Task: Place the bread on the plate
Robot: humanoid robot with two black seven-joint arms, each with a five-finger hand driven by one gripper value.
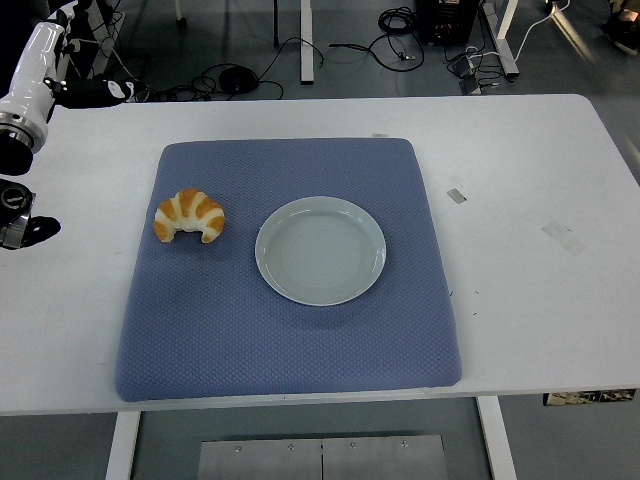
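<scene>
I see the croissant point(190, 216) lying untouched on the blue mat point(290, 340) just left of the empty plate point(320, 250), a short carry, while my left arm point(25, 95) sits at the table's left edge, its fingers too hidden to judge

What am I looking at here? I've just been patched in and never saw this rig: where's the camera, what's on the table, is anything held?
One picture, taken from the robot's head, looking down over a white table. On it lies a blue mat with a croissant and, to its right, an empty white plate; they don't touch. Part of the robot's left arm shows at the left edge; whether its fingers are open can't be seen. The right arm is out of view. Nothing is held.
</scene>
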